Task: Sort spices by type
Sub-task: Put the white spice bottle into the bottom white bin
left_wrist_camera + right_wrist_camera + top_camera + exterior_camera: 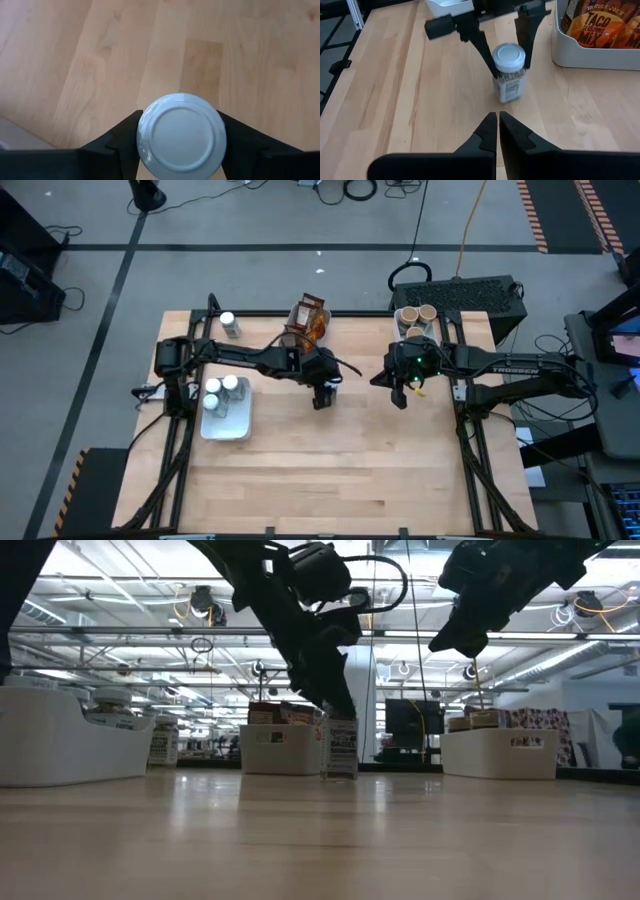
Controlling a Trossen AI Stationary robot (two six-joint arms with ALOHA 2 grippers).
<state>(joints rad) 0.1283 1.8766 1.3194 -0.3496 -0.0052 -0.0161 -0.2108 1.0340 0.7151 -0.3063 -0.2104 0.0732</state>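
A small jar with a white cap (509, 56) stands on the wooden table near its middle; it also shows in the low view (341, 748) and, cap only, in the left wrist view (181, 137). My left gripper (322, 395) is shut on it from above. My right gripper (400, 395) hangs shut and empty above the table to the jar's right, its fingertips (498, 120) pointing toward the jar. More white-capped jars (225, 388) stand in a white tray (226, 425) at the left. One jar (228, 325) stands alone at the far left. My left gripper pinches the jar between its two fingers (490, 55), on the sides just below the white cap (496, 74). The fingers come from above, pointing down. The jar stands about upright with its base on the table (507, 100).
A tray with orange and dark-brown packets (308, 320) stands at the far middle, close beside the jar (600, 50). Tan-topped tubs (415, 315) sit at the far right. Bare wood fills the table's near half (330, 480).
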